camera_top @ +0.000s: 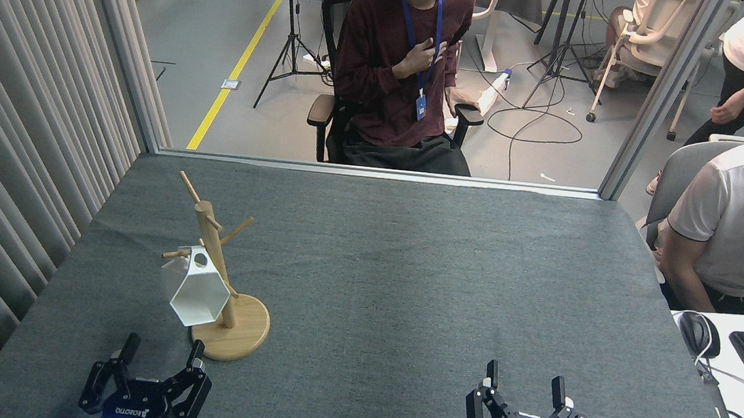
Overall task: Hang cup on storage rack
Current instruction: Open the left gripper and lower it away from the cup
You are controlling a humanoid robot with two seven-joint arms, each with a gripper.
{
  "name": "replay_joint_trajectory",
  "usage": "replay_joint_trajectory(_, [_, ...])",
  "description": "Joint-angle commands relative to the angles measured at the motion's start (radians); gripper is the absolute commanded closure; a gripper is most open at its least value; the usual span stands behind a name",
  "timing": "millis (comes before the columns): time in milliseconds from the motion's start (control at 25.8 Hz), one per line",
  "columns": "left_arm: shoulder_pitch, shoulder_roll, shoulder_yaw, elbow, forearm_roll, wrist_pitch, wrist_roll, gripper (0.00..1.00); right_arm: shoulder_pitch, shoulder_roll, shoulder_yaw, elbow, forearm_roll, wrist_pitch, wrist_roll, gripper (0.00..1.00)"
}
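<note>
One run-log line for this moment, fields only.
cup: hung on storage rack, unheld | left gripper: open, empty, near rack base | right gripper: open, empty | task: looks done

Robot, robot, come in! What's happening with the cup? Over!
Left pincer open, empty, clear of cup. Right pincer open, empty. Cup hanging on storage rack, tilted beside post. Nothing in the way.
</note>
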Motion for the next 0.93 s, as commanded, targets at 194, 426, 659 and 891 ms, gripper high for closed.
replay_joint_trajectory(194, [0.067, -0.004, -0.008, -0.06, 0.059, -0.018, -0.03, 0.01, 0.099, -0.038, 0.0, -0.042, 0.004, -0.06, -0.005, 0.02])
replay_joint_trajectory(426, [0.079, -0.027, -0.008, -0.078, -0.066, 0.026, 0.048, 0.01, 0.108, -0.053, 0.014, -0.041, 0.062, -0.098, -0.002, 0.02])
replay_joint_trajectory(659, [0.098, -0.026, -0.011, -0.104, -0.076, 0.028, 0.05, 0.01, 0.098, -0.046, 0.008, -0.03, 0.059, -0.098, 0.001, 0.02])
replay_joint_trajectory(891, [0.096, -0.027, -0.012, -0.106, -0.076, 0.026, 0.05, 0.01, 0.096, -0.047, 0.005, -0.039, 0.059, -0.097, -0.005, 0.02])
